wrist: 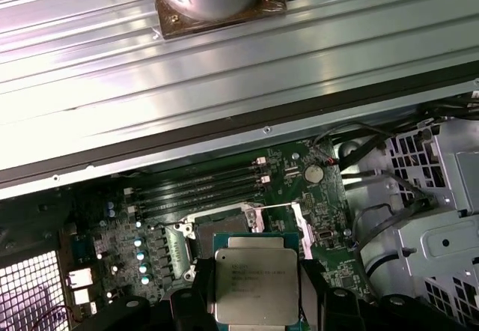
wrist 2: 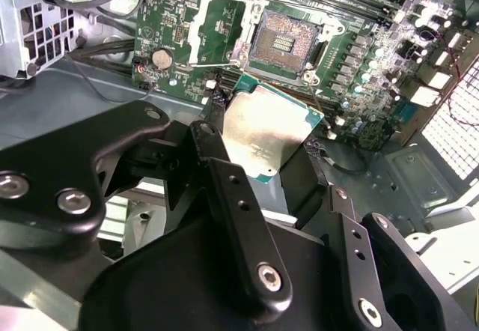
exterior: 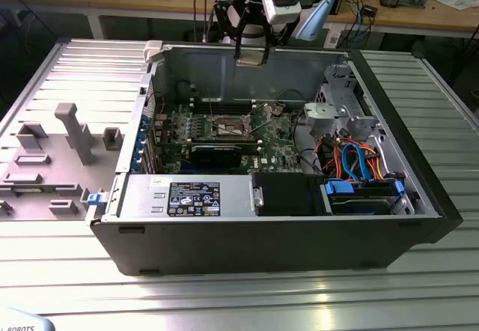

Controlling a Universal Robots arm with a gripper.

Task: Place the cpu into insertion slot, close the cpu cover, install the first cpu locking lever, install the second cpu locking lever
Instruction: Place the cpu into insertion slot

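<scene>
Your gripper (exterior: 251, 49) hangs at the upper centre of the exterior view, over the back wall of the open computer case (exterior: 262, 234) and well above the motherboard (exterior: 278, 148). It is closed down to the width of the cpu (exterior: 251, 57) and has hold of it. In both wrist views you can see the chip lying flat between the two black fingers (wrist 2: 208, 135), one pressing on each of two opposite edges, its dull silver top facing the cameras and a thin green border showing around the metal.

The cpu (wrist: 256, 286) is in the air and touches nothing but the gripper. In the first wrist view it overlaps the near edge of the insertion slot (wrist: 218, 232).

The insertion slot (wrist 2: 284, 43) is uncovered: in the second wrist view you look straight onto its dark contact field inside the shiny rim, with green board all around. The cpu cover (wrist 2: 214, 34) is swung open, its windowed frame standing up just beside the socket on the side toward the coin battery (wrist 2: 161, 59). The long memory slots (wrist: 196, 189) run along the other side of the socket.

The case itself rests on the ribbed metal surface (exterior: 224, 301), and a grey fixture block (exterior: 71, 132) sits at the exterior view's left
</scene>
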